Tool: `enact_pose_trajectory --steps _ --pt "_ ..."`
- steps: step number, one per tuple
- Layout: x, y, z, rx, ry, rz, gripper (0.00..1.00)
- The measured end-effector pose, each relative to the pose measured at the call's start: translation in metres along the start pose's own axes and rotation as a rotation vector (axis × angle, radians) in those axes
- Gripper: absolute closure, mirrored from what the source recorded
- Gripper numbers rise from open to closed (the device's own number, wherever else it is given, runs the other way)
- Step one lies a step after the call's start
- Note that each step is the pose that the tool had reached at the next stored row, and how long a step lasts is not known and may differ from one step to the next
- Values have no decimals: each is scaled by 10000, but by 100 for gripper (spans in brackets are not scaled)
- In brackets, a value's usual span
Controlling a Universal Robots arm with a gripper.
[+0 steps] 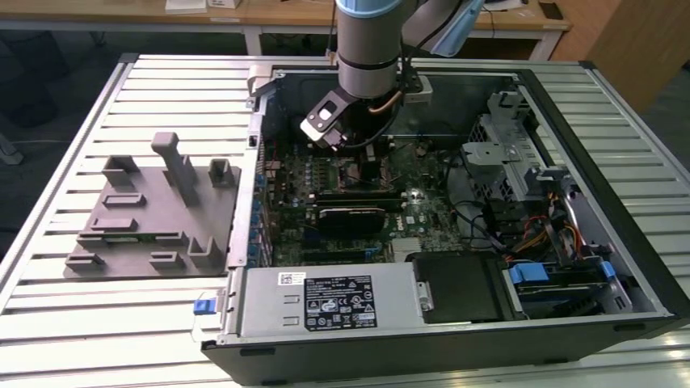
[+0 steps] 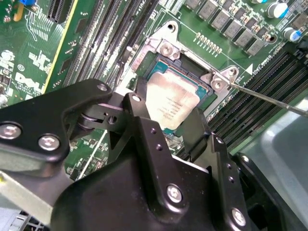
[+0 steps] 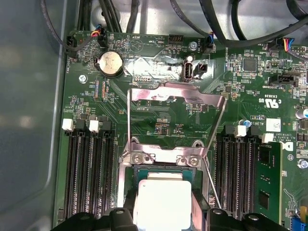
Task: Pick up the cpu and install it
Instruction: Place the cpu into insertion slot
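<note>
On slatted metal bench (image 1: 173,89), open black computer case (image 1: 431,356), grey plastic fixture (image 1: 140,218) beside it at exterior view's left; inside, silver-topped square cpu (image 3: 161,197) held in claw (image 3: 166,219).

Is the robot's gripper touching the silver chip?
Cannot tell. In the second wrist view the gripper straddles the chip, but neither contact nor a gap shows plainly.

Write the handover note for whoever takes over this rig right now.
End effector: low over the motherboard socket, astride the cpu; whether it grips the cpu cannot be told.
Cpu: inside the socket frame, metal top facing up; full seating unclear.
Load plate: swung open.
Done: cpu is at the socket.
Left: seating not confirmed, load plate not closed.
</note>
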State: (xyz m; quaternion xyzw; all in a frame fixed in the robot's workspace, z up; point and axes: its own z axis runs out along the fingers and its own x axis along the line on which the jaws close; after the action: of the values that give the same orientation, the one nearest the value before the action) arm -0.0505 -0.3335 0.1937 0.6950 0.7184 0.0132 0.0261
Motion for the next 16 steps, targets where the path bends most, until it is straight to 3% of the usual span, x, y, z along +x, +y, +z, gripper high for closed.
enact_pose_trajectory --steps 16 --pt "25 0 11 0 -4 -2 47"
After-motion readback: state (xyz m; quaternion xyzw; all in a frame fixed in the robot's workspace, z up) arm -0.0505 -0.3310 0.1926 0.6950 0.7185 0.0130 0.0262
